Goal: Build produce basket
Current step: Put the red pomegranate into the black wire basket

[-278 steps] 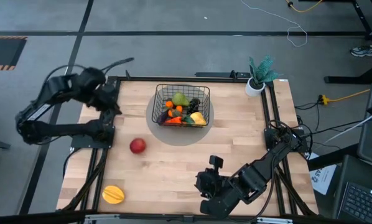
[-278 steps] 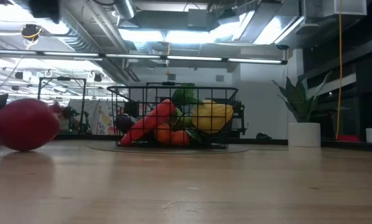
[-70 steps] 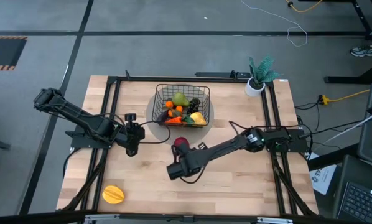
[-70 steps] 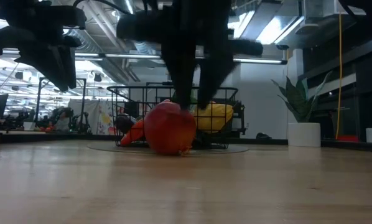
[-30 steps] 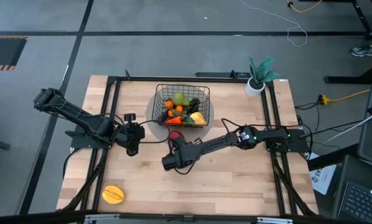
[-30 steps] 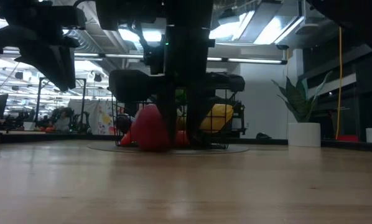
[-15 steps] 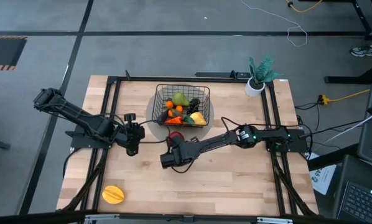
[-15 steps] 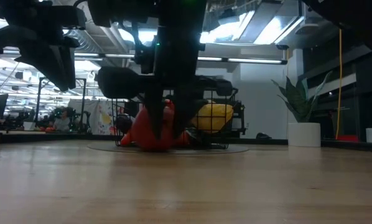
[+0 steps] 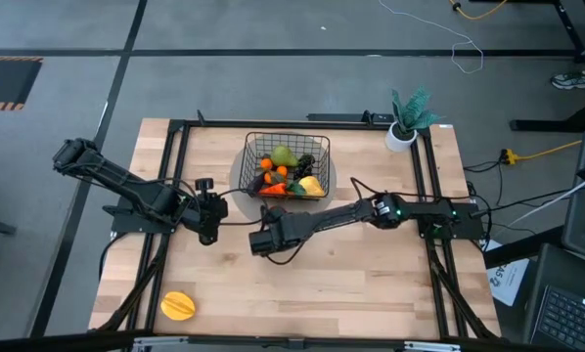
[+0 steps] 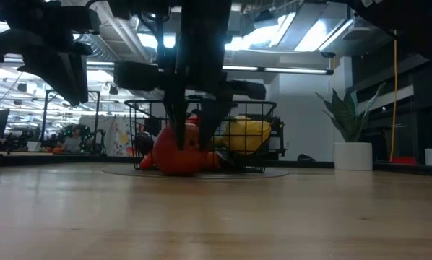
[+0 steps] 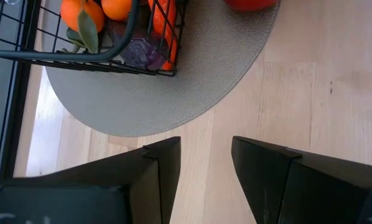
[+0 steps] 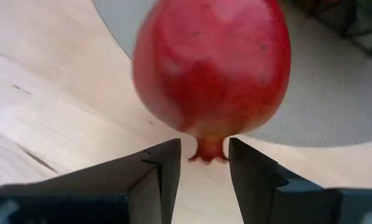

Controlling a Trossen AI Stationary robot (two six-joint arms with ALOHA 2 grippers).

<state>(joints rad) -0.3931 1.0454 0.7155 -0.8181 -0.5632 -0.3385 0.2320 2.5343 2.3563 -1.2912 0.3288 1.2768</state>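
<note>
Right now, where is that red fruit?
In the low view the red fruit sits on the table just in front of the basket, with the right gripper directly over it.

Two dark, slender jointed arms, black cables looping alongside, each ending in angular black fingers (image 11: 155, 180).

A black wire basket (image 9: 288, 166) sits above the centre of the high view, on a round grey mat. It holds mixed toy produce (image 9: 291, 173): small oranges, a green piece, dark grapes, an orange carrot, a yellow pear and something purple. A red fruit (image 12: 212, 65) with a small crown-like tip lies just outside the basket's near side, at the mat's edge. A yellow-orange fruit (image 9: 178, 306) lies alone at the lower left.
</note>
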